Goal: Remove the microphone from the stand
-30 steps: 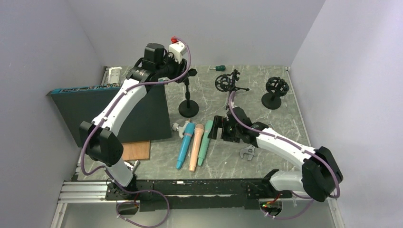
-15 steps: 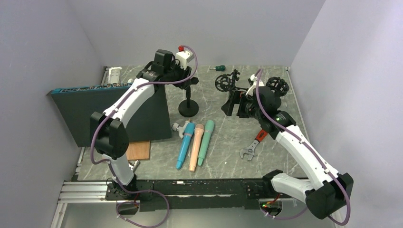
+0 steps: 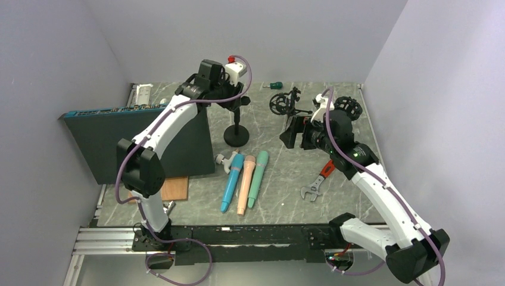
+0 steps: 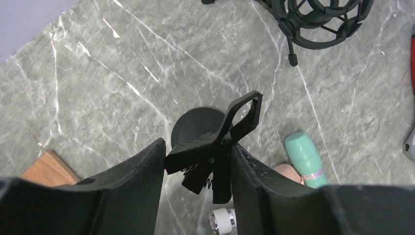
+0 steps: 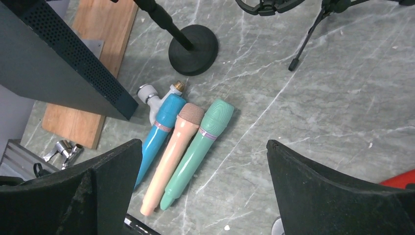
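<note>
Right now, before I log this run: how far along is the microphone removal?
Looks done: the clip is empty and three microphones lie on the table. In hand: left gripper clamps the clip; right gripper is open, empty. Left: probably just release and retract.

Bare room is seen on the grey marble table (image 3: 286, 173) between the green plastic microphone (image 3: 257, 179) and the red-handled steel wrench (image 3: 317, 181). The left side is blocked by the big dark flat box (image 3: 184, 149). The back is crowded by the thin black round-footed stand (image 3: 236, 137) and a black wire-cage mount (image 3: 280, 104).
</note>
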`<state>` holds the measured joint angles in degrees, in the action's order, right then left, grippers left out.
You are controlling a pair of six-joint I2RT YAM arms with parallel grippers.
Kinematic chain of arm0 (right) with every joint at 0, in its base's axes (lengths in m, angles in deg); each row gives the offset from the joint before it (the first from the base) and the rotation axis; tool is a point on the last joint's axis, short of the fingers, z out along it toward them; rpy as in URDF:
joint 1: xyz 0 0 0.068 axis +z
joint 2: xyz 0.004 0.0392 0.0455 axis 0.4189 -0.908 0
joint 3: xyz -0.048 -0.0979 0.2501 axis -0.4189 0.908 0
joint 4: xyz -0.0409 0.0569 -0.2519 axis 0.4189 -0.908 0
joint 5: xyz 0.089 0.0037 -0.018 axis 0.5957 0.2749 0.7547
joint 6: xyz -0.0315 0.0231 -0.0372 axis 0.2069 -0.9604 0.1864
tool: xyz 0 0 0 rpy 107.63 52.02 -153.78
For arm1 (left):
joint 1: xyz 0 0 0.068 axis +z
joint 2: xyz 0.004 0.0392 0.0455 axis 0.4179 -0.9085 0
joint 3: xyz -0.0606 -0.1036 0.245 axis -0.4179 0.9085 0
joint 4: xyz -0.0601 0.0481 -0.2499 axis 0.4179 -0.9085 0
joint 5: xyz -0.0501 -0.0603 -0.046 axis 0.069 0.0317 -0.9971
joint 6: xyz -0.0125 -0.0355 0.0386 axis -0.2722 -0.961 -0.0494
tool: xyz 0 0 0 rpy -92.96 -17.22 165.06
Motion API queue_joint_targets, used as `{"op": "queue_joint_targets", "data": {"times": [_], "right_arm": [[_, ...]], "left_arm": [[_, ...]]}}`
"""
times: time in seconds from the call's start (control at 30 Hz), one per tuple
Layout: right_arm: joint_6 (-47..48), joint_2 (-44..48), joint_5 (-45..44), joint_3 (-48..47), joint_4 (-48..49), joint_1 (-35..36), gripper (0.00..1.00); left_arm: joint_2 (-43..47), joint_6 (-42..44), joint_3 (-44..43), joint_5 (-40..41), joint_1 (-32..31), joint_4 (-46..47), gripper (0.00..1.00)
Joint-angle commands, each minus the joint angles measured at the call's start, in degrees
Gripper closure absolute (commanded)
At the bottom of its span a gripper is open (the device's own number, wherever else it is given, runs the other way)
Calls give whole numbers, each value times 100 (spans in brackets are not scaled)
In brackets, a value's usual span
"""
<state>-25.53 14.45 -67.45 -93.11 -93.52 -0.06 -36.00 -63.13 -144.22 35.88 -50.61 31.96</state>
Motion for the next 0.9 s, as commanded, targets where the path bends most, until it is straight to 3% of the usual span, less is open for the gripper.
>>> {"op": "queue_joint_targets", "data": {"times": [0.0,0.07,0.13,0.17,0.37,0.63,0.87], "right_arm": [[213,101,-272,-407,-269,-21,0],[165,31,-525,-639,-539,-17,0],[93,10,-863,-805,-710,-17,0],[74,14,-1037,-922,-850,-24,0],[24,518,-2018,-1507,-1650,-19,0],[385,1935,-2749,-1962,-1998,-17,0],[632,2404,-3039,-2499,-2203,-19,0]], "left_arm": [[41,-31,-1094,184,-72,-849,42],[-79,14,-1878,238,-61,-1372,28],[-93,50,-2450,209,-63,-1754,2],[-10,36,-2576,193,-63,-1841,1],[1300,-348,-2104,-59,-63,-1695,1],[4914,-1476,463,-112,-62,-791,1],[6466,-1805,962,257,-59,-492,1]]}}
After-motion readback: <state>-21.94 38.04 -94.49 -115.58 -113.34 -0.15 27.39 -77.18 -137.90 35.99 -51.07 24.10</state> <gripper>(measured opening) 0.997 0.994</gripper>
